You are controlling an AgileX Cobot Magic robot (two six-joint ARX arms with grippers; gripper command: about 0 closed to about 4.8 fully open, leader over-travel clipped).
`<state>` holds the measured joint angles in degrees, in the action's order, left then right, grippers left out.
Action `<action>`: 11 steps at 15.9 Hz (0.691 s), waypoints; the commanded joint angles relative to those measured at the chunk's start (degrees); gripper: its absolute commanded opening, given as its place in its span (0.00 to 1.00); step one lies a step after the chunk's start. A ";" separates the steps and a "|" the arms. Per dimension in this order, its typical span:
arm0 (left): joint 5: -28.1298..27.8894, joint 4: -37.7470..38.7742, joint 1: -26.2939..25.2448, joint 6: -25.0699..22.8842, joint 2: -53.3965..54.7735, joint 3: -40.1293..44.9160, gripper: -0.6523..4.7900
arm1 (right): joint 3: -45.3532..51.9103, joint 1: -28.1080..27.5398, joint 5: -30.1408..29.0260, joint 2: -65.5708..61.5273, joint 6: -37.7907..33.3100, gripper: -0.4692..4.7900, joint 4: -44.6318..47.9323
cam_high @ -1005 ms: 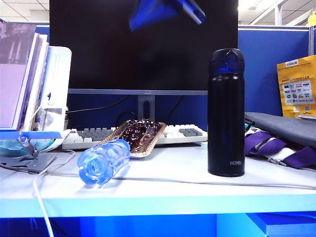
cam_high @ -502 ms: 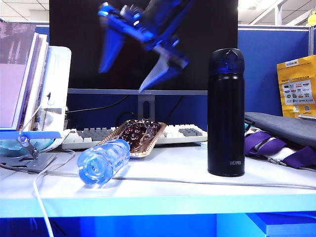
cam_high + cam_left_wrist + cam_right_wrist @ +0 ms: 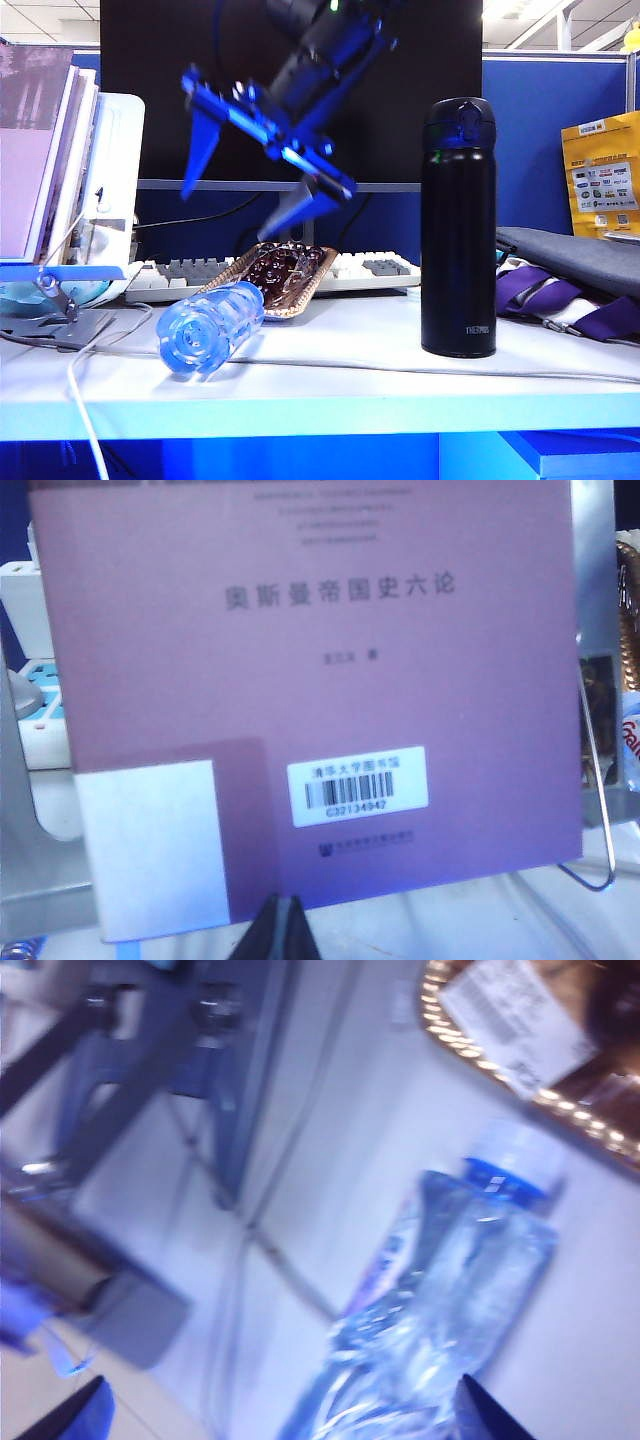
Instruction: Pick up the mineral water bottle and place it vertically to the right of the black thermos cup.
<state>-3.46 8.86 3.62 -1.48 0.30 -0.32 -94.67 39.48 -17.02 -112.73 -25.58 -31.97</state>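
- While the mineral water bottle point(image 3: 210, 327) lies on its side on the white desk point(image 3: 340, 375), the right gripper point(image 3: 238, 195) hangs above it with jaws spread wide, empty.
- From the gripper, the bottle sits at about six o'clock, apart from both fingertips point(image 3: 192, 186).
- In the right wrist view the bottle point(image 3: 440, 1300) lies between the two fingertips point(image 3: 490, 1415), white cap away.
- The black thermos cup point(image 3: 458, 228) stands upright at the bottle's three o'clock, well apart.
- The left gripper point(image 3: 279, 930) faces a purple book point(image 3: 300, 680); its jaws look closed together.

Purple book point(image 3: 300, 680) hides desk; left tool point(image 3: 280, 930) mostly cropped.
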 commanded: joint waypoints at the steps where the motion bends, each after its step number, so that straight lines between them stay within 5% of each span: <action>1: -0.17 0.70 -0.11 -0.04 -0.20 0.02 0.11 | -0.85 -0.66 0.09 -1.97 -0.85 1.00 1.25; 11: -0.17 0.70 -0.11 -0.04 -0.20 0.02 0.11 | -0.83 -2.23 -2.03 -8.83 -4.70 1.00 8.39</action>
<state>-3.46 8.84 3.62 -1.48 0.30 -0.32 -95.31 37.63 -19.29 -121.34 -29.98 -25.06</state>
